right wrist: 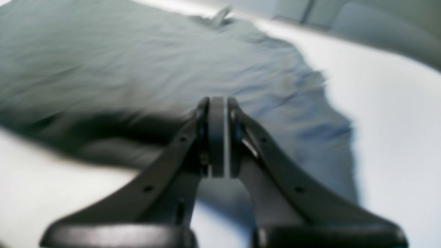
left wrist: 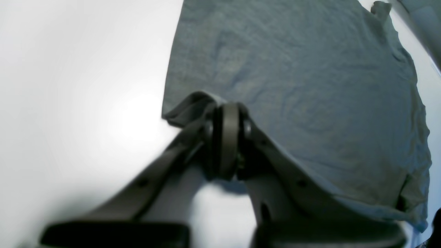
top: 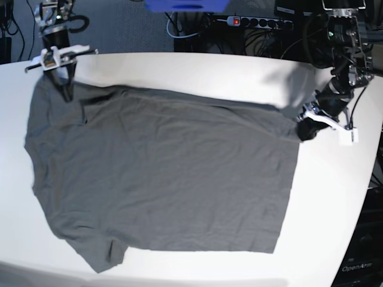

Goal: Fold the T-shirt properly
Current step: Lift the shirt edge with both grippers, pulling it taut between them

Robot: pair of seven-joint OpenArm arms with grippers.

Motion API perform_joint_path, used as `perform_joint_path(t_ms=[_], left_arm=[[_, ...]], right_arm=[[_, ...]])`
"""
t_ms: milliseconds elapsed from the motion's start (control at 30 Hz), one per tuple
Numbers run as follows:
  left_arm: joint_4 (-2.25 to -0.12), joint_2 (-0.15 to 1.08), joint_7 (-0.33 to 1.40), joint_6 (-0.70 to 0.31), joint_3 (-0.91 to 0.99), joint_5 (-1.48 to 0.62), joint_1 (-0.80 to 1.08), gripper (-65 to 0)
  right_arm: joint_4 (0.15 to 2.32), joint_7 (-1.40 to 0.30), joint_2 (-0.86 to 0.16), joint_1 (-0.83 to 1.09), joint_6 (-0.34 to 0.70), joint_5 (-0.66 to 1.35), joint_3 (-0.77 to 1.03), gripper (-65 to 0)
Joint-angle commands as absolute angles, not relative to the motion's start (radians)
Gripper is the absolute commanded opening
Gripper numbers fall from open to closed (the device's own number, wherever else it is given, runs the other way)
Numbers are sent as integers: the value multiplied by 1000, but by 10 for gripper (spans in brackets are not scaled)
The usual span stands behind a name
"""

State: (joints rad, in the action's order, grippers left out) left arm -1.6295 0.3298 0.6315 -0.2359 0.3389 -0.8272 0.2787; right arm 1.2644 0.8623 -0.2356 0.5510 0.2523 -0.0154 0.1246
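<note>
The dark grey T-shirt (top: 167, 173) lies spread flat on the white table (top: 335, 197), sleeves toward the left of the base view. My left gripper (top: 304, 128) sits at its far right corner. In the left wrist view the left gripper (left wrist: 228, 106) is shut, with a small fold of the T-shirt (left wrist: 293, 86) bunched at its tips. My right gripper (top: 64, 92) stands at the far left sleeve. Seen from the right wrist, the right gripper (right wrist: 217, 101) is shut at the edge of the T-shirt (right wrist: 137, 58), which is blurred and slightly raised there.
A power strip (top: 257, 22), cables and a blue object (top: 185, 5) lie behind the table's far edge. Bare white table surrounds the cloth, widest on the right. The table's curved edge runs down the right side.
</note>
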Motion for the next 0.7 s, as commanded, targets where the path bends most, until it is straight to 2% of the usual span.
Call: perform_joint_path(t_ms=[0, 233, 500, 667], left_arm=[[-1646, 341, 611, -246, 348, -842, 275, -623], [-1653, 341, 611, -246, 348, -842, 278, -623], [-1653, 341, 611, -246, 349, -842, 291, -623], [-1653, 341, 611, -246, 346, -843, 291, -623]], right_arm=[[1279, 883, -248, 555, 252, -7, 110, -637], [1291, 800, -226, 561, 406, -64, 97, -638], [1435, 618, -297, 568, 418, -77, 93, -641], [1509, 492, -308, 561, 547, -79, 97, -641]])
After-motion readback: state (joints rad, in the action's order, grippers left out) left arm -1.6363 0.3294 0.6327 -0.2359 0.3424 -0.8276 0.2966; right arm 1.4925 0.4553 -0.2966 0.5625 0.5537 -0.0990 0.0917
